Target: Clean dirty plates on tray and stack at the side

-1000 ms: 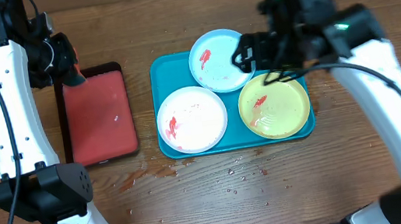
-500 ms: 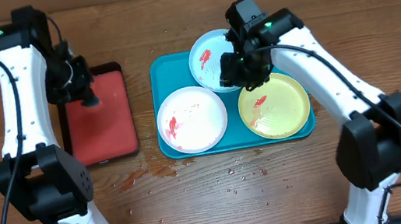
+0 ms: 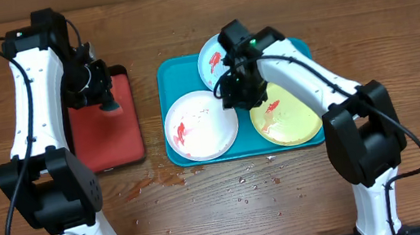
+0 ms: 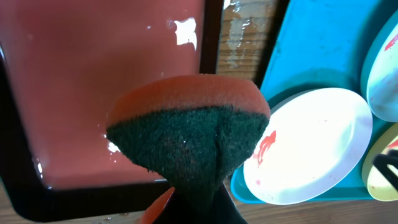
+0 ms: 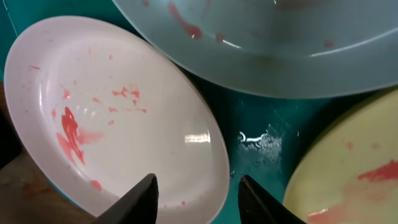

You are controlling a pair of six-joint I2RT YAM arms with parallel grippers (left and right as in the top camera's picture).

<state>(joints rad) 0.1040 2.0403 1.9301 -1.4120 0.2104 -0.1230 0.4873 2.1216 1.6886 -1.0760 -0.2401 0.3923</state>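
Between the open right gripper (image 5: 199,200) jaws lies the round pinkish-white plastic plate (image 5: 112,106) rim; descend squarely; left gripper (image 3: 101,91) clamps a green-orange sponge (image 4: 186,130).

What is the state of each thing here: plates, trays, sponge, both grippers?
blue plate: dirty, on the turquoise tray.
white plate: dirty, red smears.
yellow plate: dirty, red smear.
sponge: held above the red tray.
left gripper: shut on sponge.
right gripper: open, over white plate's edge.

Narrow wedge of bare tray (image 5: 256,115) hemmed by blue plate (image 5: 280,43), white plate (image 5: 124,124) and yellow plate (image 5: 354,163)
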